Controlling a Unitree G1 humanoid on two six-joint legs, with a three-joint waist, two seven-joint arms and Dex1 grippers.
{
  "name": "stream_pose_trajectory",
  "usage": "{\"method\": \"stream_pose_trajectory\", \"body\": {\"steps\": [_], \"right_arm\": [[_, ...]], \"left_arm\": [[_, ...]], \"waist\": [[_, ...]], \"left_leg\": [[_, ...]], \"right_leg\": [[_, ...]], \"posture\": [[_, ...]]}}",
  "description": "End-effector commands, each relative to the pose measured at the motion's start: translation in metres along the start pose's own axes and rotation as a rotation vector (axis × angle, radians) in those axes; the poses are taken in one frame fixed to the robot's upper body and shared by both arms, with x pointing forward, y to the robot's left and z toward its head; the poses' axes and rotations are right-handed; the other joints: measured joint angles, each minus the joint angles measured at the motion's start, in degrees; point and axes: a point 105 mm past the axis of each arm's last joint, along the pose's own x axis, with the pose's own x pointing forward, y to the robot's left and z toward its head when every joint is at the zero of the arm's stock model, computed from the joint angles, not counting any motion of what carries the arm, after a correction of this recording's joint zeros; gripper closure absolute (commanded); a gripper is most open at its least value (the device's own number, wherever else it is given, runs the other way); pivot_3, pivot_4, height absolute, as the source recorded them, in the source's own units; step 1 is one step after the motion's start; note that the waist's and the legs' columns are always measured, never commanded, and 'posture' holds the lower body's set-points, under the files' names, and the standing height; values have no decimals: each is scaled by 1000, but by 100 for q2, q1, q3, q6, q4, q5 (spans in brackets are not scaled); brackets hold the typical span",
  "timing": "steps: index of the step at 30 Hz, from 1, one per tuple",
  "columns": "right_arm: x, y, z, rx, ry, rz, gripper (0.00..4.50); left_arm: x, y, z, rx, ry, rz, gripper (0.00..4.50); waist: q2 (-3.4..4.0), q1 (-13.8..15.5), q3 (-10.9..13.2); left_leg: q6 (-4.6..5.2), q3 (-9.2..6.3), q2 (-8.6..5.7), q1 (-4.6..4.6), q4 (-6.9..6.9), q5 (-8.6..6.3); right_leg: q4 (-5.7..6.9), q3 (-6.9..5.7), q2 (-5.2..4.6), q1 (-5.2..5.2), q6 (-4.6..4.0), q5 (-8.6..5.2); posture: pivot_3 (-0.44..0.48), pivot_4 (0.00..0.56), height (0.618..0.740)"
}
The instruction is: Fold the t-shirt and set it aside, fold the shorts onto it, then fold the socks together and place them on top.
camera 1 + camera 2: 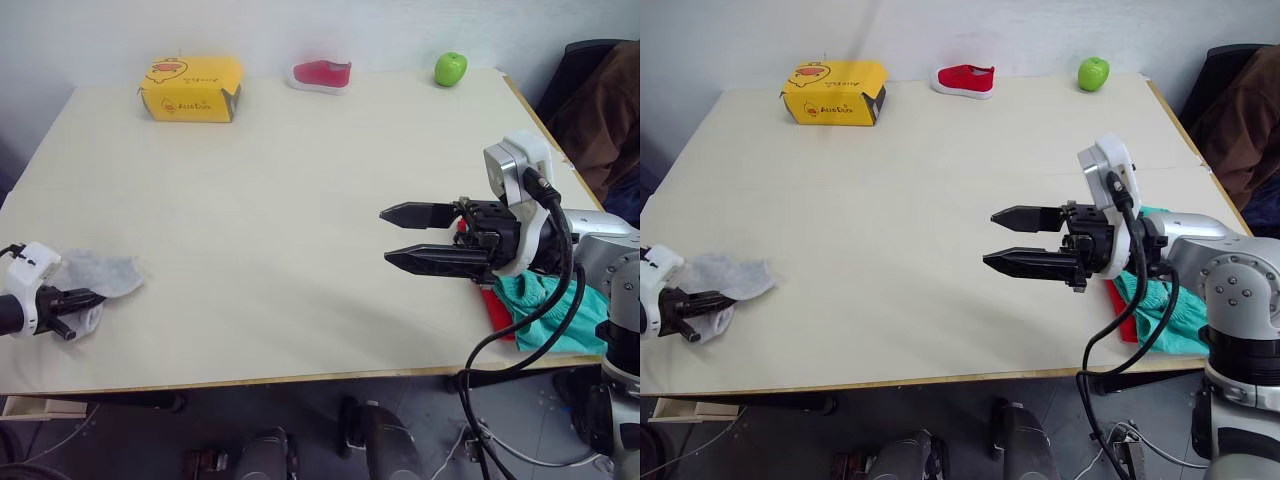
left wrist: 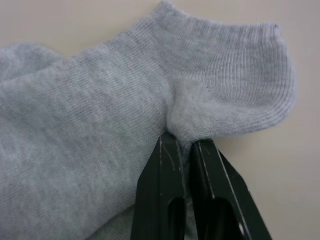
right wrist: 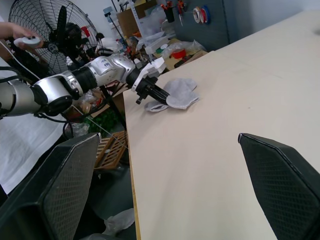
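Socks (image 1: 100,272) near table's (image 1: 280,230) left edge; shorts (image 1: 545,310) on t-shirt (image 1: 497,310) right.

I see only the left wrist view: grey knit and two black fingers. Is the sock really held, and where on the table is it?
Observer: Yes, the left gripper is shut on the socks, at the near left corner of the table.
Operator: Where are the other clothes?
Observer: The shorts lie on the t-shirt at the near right edge.
Operator: Is the right arm busy?
Observer: No. The right gripper is open and empty above the table, pointing towards the socks.
Operator: Anything else on the table?
Observer: A yellow box, a small red shoe and a green apple along the far edge.
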Motion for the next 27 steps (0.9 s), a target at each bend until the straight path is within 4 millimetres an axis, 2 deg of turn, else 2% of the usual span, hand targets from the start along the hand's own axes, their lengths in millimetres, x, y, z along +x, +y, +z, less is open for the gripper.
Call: {"method": "stream_pose_trajectory", "body": {"steps": [1,4,6,10,13,16,19,27], "right_arm": [[-2,6,6,-52,-12,5,0],[0,5,3,-40,-7,6,0],[1,5,0,-37,1,8,0],[2,5,-7,-39,24,7,0],[3,4,-10,-32,30,-1,0],[3,2,-12,-30,31,-11,0],[2,1,-14,-32,30,-24,0],[1,0,-16,-44,29,-50,0]], "left_arm": [[9,-60,17,-77,-21,-206,4495],[18,-106,44,-167,-68,-292,4495],[26,-123,52,-207,-62,-287,4495],[44,-139,66,-254,-64,-194,4495],[76,-154,90,-325,-142,-114,4495],[93,-164,105,-344,-160,-80,4495],[119,-184,131,-408,-169,-101,4495],[145,-218,169,-505,-150,-186,4495]], "waist": [[0,5,0],[-3,92,0],[-11,130,-2],[-15,151,-3],[-25,173,-4],[-48,161,-9],[-50,182,-9],[-55,174,-10]], "left_leg": [[0,-2,1,-4,0,-1],[2,-11,-1,-9,6,0],[3,-13,-3,-8,8,0],[1,-11,-7,-7,8,1],[3,-10,-16,-4,10,6],[2,-13,-17,-4,10,8],[-3,-13,-17,-3,10,12],[0,-15,-20,-8,8,16]], "right_leg": [[-6,-1,1,0,0,0],[-13,-1,-2,4,4,2],[-13,0,-1,9,6,4],[-8,1,3,9,8,5],[-6,7,4,17,13,8],[-8,7,5,19,17,11],[-9,9,7,18,17,11],[-14,6,7,17,21,13]], "posture": [[0,150,740],[0,150,740],[0,150,740],[0,150,740],[0,150,740],[0,150,740],[0,150,740],[0,150,740]]}}
